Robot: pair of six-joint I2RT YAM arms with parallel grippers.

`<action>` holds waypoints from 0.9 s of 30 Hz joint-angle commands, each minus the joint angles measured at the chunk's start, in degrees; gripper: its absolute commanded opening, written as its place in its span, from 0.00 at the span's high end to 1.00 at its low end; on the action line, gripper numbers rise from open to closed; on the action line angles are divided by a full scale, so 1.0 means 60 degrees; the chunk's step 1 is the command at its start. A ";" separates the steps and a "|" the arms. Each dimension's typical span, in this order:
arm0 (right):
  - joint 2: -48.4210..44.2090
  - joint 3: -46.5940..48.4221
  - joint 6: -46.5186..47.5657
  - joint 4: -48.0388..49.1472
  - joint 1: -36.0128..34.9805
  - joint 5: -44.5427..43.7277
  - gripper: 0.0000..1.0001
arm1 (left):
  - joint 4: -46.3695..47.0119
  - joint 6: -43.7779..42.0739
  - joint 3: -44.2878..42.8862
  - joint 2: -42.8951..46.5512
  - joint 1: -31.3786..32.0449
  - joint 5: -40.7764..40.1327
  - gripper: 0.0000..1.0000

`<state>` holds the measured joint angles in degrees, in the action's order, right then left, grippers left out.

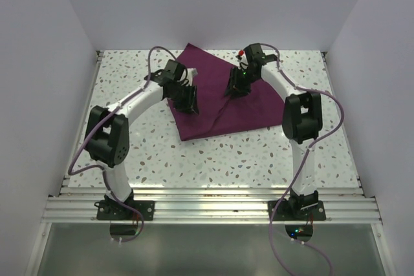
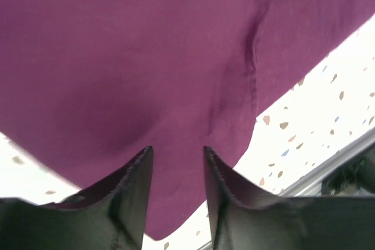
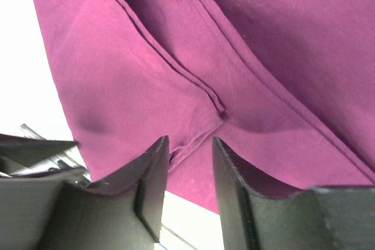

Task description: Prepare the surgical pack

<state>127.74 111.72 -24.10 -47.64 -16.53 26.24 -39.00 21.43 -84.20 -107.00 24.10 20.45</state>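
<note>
Nearest the arm bases, a ribbed aluminium rail (image 1: 207,208) is seen along the table edge. A white speckled tabletop (image 1: 226,159) stretches beyond it, between both arms.

The left gripper (image 1: 191,105) is lowered over the left border of a large plum-purple fabric cloth (image 1: 252,111). In the left wrist view the left gripper (image 2: 177,150) is released: the black fingers (image 2: 132,197) are parted with a clear gap, and nothing is pinched. The cloth (image 2: 117,57) lies directly under and ahead of the tips. A soft crease is seen ahead and to the right. A cloth corner sits below the gap, and the speckled tabletop (image 2: 310,127) shows right of the fingers.

The right gripper (image 1: 236,88) is lowered further out, on the middle of the cloth. In the right wrist view the right gripper (image 3: 190,141) is also released, with the jaws apart and nothing caught. The cloth (image 3: 263,39) is spread under and ahead of it. A stitched, folded hem (image 3: 176,68) starts just ahead of the gap and runs away to the upper left. Bare white table is seen left of the fingers.

The cloth is laid flat as a diamond, one corner pointed at the back wall and a long fold running across it between the two grippers. Whether anything is wrapped inside cannot be told.
</note>
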 commanded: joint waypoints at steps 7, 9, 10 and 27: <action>-0.0476 0.0027 0.0018 -0.0278 0.0075 -0.0008 0.54 | -0.0457 0.0807 -0.0848 0.1149 -0.2096 -0.2290 0.48; -0.0417 0.0027 -0.0100 -0.0249 0.0090 0.0007 0.54 | -0.0720 0.0881 -0.1067 0.1047 -0.2404 -0.2848 0.44; -0.0373 0.0013 -0.0114 -0.0205 0.0075 0.0021 0.54 | -0.0823 0.1041 -0.1141 0.1003 -0.2477 -0.3040 0.42; -0.0036 -0.0280 -0.0232 -0.0029 0.0017 -0.0008 0.53 | -0.1000 0.1497 -0.1318 0.0548 -0.3225 -0.2983 0.40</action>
<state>127.24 110.61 -24.84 -48.25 -16.34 25.52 -44.53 29.50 -90.32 -104.40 5.50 3.18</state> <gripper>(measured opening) 0.475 0.600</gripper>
